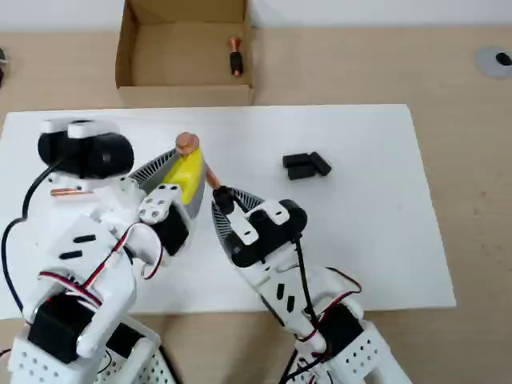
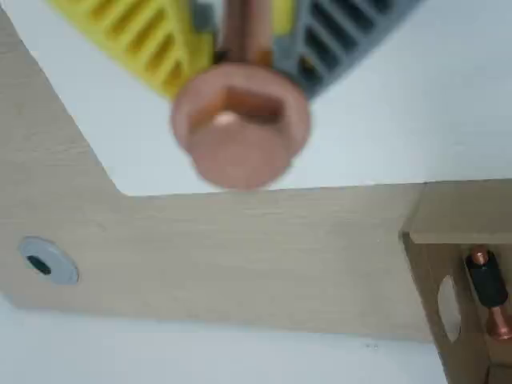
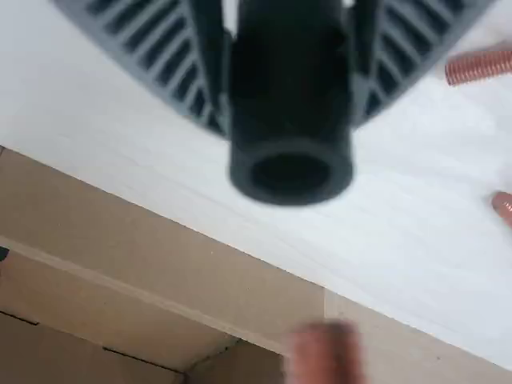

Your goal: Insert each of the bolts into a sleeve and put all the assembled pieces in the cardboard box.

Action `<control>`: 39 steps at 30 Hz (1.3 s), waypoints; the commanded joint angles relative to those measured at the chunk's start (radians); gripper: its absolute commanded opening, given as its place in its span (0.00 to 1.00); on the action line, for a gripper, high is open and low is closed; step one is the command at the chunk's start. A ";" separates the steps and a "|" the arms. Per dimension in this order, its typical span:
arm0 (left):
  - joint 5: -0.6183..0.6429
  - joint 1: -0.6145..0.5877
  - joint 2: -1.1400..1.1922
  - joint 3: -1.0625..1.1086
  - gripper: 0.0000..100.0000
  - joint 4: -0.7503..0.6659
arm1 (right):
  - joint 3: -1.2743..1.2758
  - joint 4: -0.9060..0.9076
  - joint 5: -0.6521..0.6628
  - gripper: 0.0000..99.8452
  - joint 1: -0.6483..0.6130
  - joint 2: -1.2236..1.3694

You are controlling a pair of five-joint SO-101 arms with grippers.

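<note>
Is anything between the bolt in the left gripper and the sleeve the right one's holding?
Nothing visible. The sleeve in the right gripper shows an open, empty-looking bore, and the bolt in the left gripper sits close beside it above the white sheet.

Blurred bolt [image 2: 240, 128], shank half-hidden

Light wood table [image 1: 472, 160], mostly covered by a white sheet [image 1: 376, 240] lying flat with its long side across the table. Bare wood shows past the sheet's far edge, on the right, and in a strip along the near edge. A grey round disc [image 1: 494, 61] with a dark centre sits on the bare wood at the far right, well off the sheet. A small dark item [image 1: 2, 64] is cut off at the left edge and can't be identified. A pale strip [image 1: 360, 12] runs beyond the table's far edge.
</note>
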 commanded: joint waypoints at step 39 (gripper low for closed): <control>0.018 0.048 0.013 0.015 0.01 0.072 | -0.004 -0.006 0.008 0.01 -0.008 -0.128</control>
